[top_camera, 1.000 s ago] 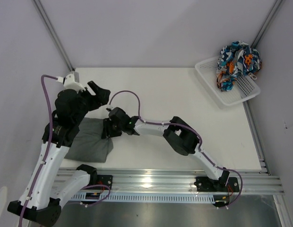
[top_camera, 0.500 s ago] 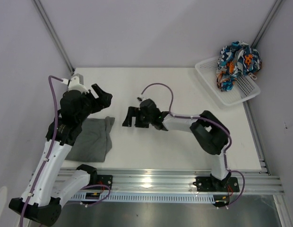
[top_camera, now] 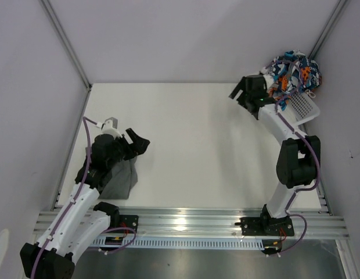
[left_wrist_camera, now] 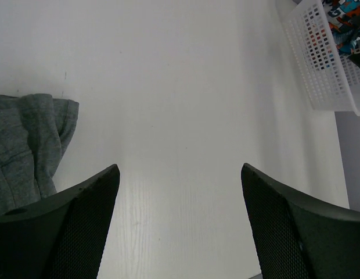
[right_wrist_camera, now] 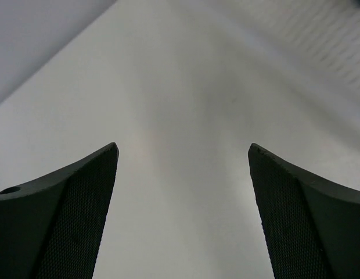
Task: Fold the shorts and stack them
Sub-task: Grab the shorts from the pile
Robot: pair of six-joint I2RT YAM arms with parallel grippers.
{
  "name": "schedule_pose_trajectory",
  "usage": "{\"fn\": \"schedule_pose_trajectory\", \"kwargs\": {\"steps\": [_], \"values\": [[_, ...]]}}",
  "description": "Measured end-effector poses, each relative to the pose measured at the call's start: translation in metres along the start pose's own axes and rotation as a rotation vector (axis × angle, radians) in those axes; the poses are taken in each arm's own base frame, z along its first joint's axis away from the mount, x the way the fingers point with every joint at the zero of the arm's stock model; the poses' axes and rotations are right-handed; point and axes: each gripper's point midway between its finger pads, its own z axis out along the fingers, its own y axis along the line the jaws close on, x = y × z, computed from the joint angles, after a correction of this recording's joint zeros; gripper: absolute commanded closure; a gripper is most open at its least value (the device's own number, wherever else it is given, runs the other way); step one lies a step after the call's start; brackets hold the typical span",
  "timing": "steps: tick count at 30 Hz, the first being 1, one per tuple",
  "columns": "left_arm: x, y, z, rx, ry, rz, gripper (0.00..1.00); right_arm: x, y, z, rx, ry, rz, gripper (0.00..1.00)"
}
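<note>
The dark grey shorts [top_camera: 121,179] lie folded at the near left of the table, partly under my left arm; they also show in the left wrist view [left_wrist_camera: 26,145]. The patterned shorts [top_camera: 293,72] are bunched in the white mesh basket [top_camera: 302,107] at the far right; a corner of them shows in the left wrist view [left_wrist_camera: 345,17]. My left gripper [top_camera: 138,141] is open and empty, just past the grey shorts [left_wrist_camera: 179,174]. My right gripper [top_camera: 244,93] is open and empty, just left of the basket [right_wrist_camera: 183,154].
The basket [left_wrist_camera: 322,58] leans against the right wall corner. A metal rail [top_camera: 191,224] runs along the table's near edge. The white tabletop [top_camera: 197,145] lies between the two arms.
My right arm has swung from the grey shorts across the table to the basket at the far right. My left arm has drawn back toward the near edge. Both grippers are empty.
</note>
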Motion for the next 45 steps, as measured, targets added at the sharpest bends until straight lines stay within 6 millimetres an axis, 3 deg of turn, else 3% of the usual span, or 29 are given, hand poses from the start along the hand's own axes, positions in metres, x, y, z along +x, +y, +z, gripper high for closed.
{"fn": "schedule_pose_trajectory", "kwargs": {"steps": [2, 4, 7, 10, 16, 19, 24, 33, 38, 41, 42, 45], "values": [[0.002, -0.001, 0.0, 0.02, -0.007, -0.005, 0.13, -0.038, -0.038, 0.007, 0.1, -0.073, 0.047, 0.08], [0.002, -0.003, 0.0, 0.037, -0.02, -0.003, 0.13, -0.074, -0.062, 0.014, 0.167, -0.14, 0.08, 0.08], [0.002, -0.003, -0.001, 0.054, -0.037, -0.001, 0.12, -0.124, -0.081, 0.035, 0.235, -0.238, 0.107, 0.06], [0.008, 0.003, -0.002, 0.064, -0.065, 0.0, 0.1, -0.153, -0.095, 0.063, 0.287, -0.299, 0.117, 0.04], [0.039, 0.025, -0.001, 0.051, -0.052, -0.026, 0.1, -0.159, -0.122, 0.108, 0.423, -0.34, 0.082, 0.01], [0.04, 0.026, -0.001, 0.049, -0.055, -0.026, 0.09, -0.173, -0.13, 0.118, 0.48, -0.381, 0.074, 0.01], [0.035, 0.025, -0.003, 0.046, -0.078, -0.025, 0.09, -0.179, -0.154, 0.11, 0.577, -0.425, 0.053, 0.01], [0.018, 0.014, -0.008, 0.058, -0.104, -0.023, 0.07, -0.164, -0.208, 0.11, 0.702, -0.396, 0.005, 0.0], [0.02, 0.016, -0.003, 0.045, -0.086, -0.023, 0.06, -0.196, -0.216, 0.111, 0.689, -0.459, 0.044, 0.02], [0.02, 0.017, 0.0, 0.043, -0.084, -0.018, 0.06, -0.208, -0.224, 0.113, 0.684, -0.49, 0.058, 0.23], [0.02, 0.017, 0.002, 0.04, -0.081, -0.017, 0.06, -0.21, -0.228, 0.115, 0.682, -0.496, 0.062, 0.57], [0.019, 0.017, 0.006, 0.032, -0.071, -0.015, 0.06, -0.207, -0.236, 0.13, 0.66, -0.492, 0.073, 1.0]]}}
